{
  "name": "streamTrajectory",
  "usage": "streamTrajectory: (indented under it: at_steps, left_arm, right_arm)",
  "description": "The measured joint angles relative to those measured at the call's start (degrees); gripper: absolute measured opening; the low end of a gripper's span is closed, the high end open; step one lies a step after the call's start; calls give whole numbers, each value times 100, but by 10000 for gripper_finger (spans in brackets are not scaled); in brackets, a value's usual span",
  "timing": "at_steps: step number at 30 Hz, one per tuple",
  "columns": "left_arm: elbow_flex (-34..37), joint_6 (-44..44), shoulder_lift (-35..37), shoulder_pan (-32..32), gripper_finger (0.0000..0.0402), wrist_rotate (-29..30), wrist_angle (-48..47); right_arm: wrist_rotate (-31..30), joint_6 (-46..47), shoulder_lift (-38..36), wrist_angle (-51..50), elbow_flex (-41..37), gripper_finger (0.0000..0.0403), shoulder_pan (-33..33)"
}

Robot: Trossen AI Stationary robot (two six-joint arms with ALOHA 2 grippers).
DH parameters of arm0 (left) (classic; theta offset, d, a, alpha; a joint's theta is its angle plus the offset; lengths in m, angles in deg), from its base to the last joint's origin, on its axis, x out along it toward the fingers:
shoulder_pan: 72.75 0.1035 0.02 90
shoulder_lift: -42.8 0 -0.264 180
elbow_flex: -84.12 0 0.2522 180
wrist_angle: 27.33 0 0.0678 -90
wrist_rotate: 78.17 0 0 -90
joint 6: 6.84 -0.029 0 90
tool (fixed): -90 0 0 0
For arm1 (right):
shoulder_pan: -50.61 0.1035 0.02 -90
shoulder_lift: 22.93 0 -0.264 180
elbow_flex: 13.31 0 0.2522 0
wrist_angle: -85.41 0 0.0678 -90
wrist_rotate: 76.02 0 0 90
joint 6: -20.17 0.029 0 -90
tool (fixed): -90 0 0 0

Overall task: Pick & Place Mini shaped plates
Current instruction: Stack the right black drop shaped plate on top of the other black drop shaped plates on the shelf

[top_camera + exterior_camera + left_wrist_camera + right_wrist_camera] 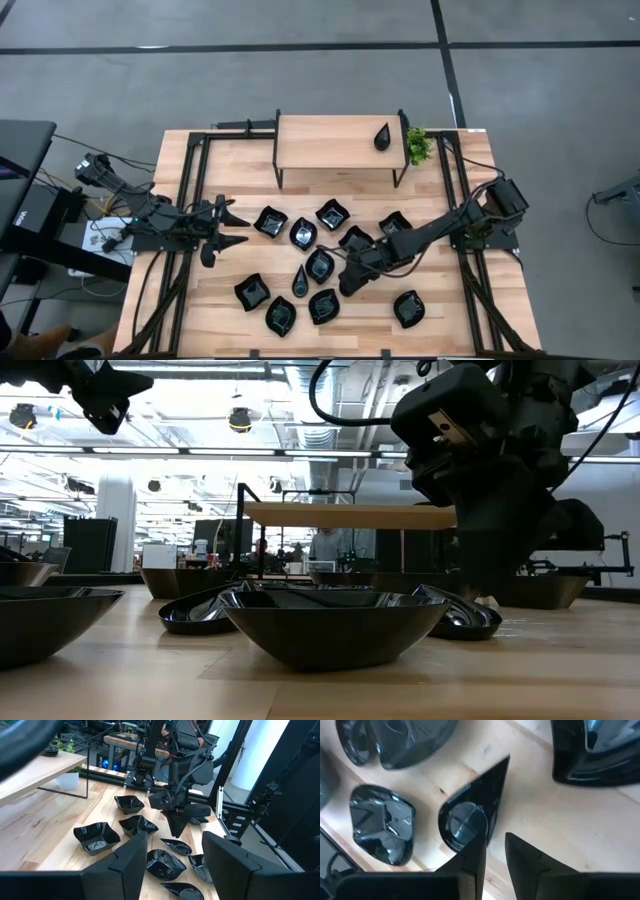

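Right gripper [347,283] is down low in the middle of the table [430,340], fingers mostly closed and straddling the rim of a black teardrop plate [467,815] that lies flat on the wood. Can't tell if it's actually pinched yet. The other mini plates [270,221] are scattered around it from 9 to 3 o'clock, plus one teardrop on the raised shelf [330,145] at 12. Left gripper [228,228] hangs over at 9 o'clock, jaws wide, nothing in them.

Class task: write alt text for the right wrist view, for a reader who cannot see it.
The right gripper holds its fingers slightly open at the rim of a black teardrop plate lying on the wooden table. More glossy black plates lie around it.
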Motion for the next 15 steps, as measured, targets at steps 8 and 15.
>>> streamTrajectory:
  at_steps: [8,15]
  left_arm:
    - [0,0,0,0,191,0,0]
    - [0,0,-1,0,191,0,-2]
  right_arm:
    - [-119,1,0,-3,0,110,2]
    - [-425,83,0,34,0,136,0]
